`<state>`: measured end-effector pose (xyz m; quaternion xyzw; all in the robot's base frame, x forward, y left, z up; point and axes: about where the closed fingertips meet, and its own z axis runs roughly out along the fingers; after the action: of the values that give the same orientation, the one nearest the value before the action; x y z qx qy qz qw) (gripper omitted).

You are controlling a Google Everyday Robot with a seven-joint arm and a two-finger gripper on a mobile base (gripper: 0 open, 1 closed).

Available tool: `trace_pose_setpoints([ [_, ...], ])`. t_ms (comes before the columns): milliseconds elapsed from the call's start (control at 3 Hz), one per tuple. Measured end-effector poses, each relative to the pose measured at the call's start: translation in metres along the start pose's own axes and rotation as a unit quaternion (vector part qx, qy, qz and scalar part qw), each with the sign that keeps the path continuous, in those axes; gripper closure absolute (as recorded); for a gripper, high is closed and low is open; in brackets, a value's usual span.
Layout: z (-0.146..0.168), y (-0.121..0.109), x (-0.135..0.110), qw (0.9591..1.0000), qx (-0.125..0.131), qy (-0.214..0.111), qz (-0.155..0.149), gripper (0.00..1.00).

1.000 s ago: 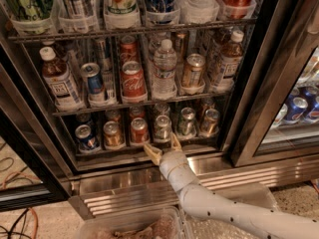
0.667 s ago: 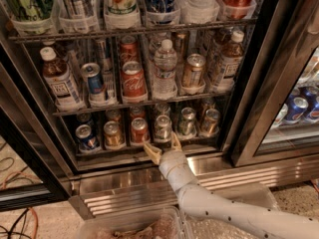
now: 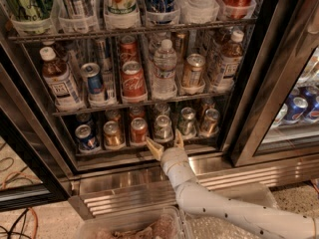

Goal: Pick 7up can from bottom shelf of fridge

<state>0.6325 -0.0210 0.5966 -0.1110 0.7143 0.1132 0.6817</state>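
Note:
The fridge [image 3: 245, 103] stands open with wire racks of drinks. On its bottom shelf [image 3: 119, 150], short cans sit in lanes. The 7up can [image 3: 162, 127], silver-topped with a pale body, stands in the fourth lane from the left, between a red-orange can [image 3: 138, 130] and another silvery can [image 3: 187, 121]. My gripper [image 3: 165, 143] is at the shelf's front edge, just in front of and slightly below the 7up can. It is open, with one fingertip on each side of that lane, and holds nothing. My white arm [image 3: 209, 205] comes in from the lower right.
A gold-brown can [image 3: 112, 134] and a blue can [image 3: 86, 137] stand further left. The rack above holds bottles and cans. A second cooler with blue cans [image 3: 298, 107] is at the right. A clear plastic bin [image 3: 129, 227] lies below. Cables [image 3: 15, 183] lie on the floor at left.

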Motion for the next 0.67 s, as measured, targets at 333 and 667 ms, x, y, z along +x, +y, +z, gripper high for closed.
trace_pose_setpoints([
  [333,0.011,-0.011,-0.004,0.9998,0.017,-0.009,-0.001,0.29],
  [667,0.026,-0.006,0.0,1.0,0.007,-0.006,-0.001,0.3],
])
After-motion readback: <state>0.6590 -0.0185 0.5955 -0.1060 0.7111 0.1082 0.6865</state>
